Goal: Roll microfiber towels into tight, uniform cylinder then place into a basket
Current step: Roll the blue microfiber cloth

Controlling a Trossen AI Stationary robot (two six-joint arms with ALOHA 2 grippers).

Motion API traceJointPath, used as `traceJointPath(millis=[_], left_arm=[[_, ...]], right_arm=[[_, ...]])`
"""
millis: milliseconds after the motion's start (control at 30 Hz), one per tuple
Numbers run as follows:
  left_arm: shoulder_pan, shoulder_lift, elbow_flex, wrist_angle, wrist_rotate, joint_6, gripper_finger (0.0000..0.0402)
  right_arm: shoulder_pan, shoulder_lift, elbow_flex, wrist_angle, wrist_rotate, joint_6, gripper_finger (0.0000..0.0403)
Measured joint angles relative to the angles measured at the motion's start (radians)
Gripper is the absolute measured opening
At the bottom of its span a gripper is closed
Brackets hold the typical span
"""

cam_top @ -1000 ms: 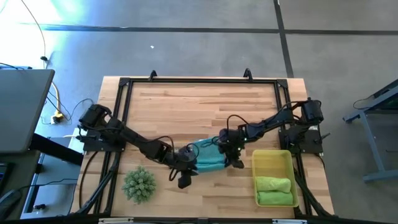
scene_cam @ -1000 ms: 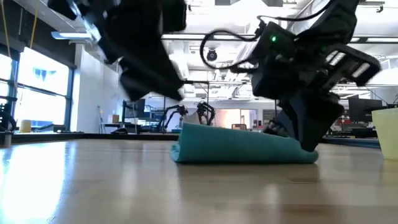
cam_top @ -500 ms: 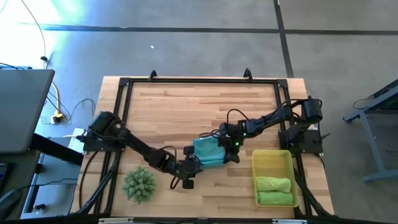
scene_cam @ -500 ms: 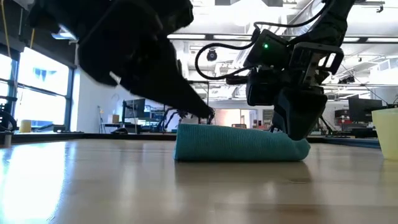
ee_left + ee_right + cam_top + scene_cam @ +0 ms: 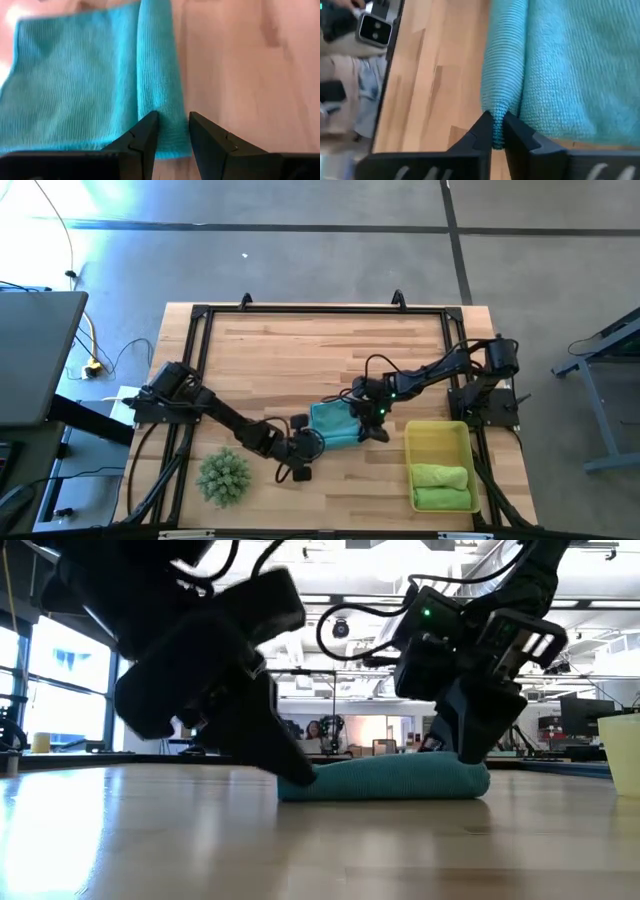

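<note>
A teal microfiber towel [image 5: 335, 426] lies on the wood table, one long edge rolled into a thick ridge [image 5: 157, 65] and the rest flat [image 5: 75, 85]. My right gripper [image 5: 372, 423] is shut on the ridge's right end. At the towel's left end, my left gripper [image 5: 172, 122] is open and low over the table. Its fingers stand on either side of the ridge's left end [image 5: 172, 140]. The yellow basket [image 5: 437, 442] stands at the near right and holds two rolled green towels [image 5: 440, 485]. My right gripper pinches the right end of the rolled ridge [image 5: 496, 112] between its two fingers [image 5: 482, 130]. The fingers slant down from the table's right side, in line with the ridge. The towel rests on the table, the ridge bunched to a narrow point where it is pinched.
A spiky green plant-like ball [image 5: 223, 476] sits near the table's front left, close to my left arm. A black frame [image 5: 320, 310] runs along the table's edges. Bare wood lies behind the towel toward the far edge.
My left gripper has come down and toward the towel's left end, rolling about its own line, until its open fingers straddle the ridge. My right gripper has shifted a little toward the table's left with the towel's right end, leaving the towel shorter and rounder.
</note>
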Motion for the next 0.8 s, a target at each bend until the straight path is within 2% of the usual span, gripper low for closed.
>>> traceJointPath(millis=[300, 467, 533, 633, 800], left_arm=[[0.001, 0.000, 0.000, -0.037, 0.036, -0.095, 0.0104], [0.001, 0.000, 0.000, -0.038, 0.040, -0.102, 0.0104], [0.001, 0.000, 0.000, -0.037, 0.040, -0.105, 0.0104], [0.001, 0.000, 0.000, -0.037, 0.040, -0.105, 0.0104], [0.001, 0.000, 0.000, -0.036, 0.040, -0.105, 0.0104]], right_arm=[[-0.016, -0.068, 0.001, -0.001, 0.002, -0.240, 0.0134], [0.003, -0.173, 0.001, -0.004, 0.021, -0.393, 0.0163], [0.036, -0.217, 0.001, -0.018, 0.117, -0.486, 0.0162], [0.113, -0.249, 0.001, -0.036, 0.345, -0.615, 0.0153], [0.241, -0.205, 0.002, -0.016, 0.559, -0.636, 0.0140]])
